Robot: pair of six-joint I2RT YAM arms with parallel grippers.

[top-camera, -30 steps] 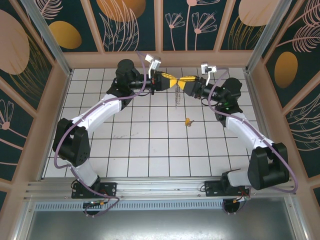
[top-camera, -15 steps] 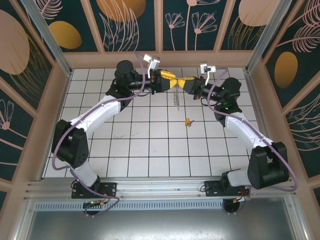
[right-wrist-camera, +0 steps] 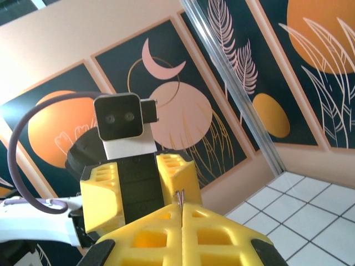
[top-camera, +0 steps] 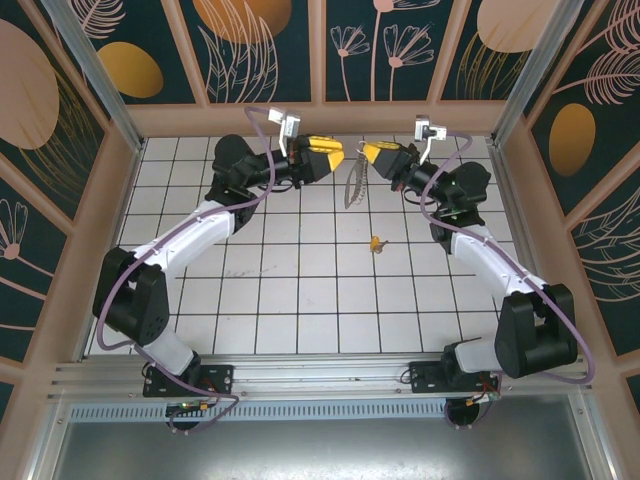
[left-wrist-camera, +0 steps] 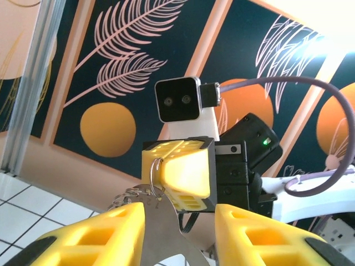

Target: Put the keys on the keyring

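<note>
- We see the right hand (top-camera: 370, 151) clamped shut on the keyring (top-camera: 354, 186).
- We see the left hand (top-camera: 335, 154) open, near it.
- The key (top-camera: 376, 243) lies on the table (top-camera: 300, 290).

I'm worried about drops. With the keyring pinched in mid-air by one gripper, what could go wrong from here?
1. The right gripper is shut on only a thin edge of the keyring, which dangles above the tiles; it may slip out.
2. The left gripper stands open close beside it; closing off-centre could knock it loose.
3. The key lies apart on the tiles, so one gripper must go fetch it.
</note>
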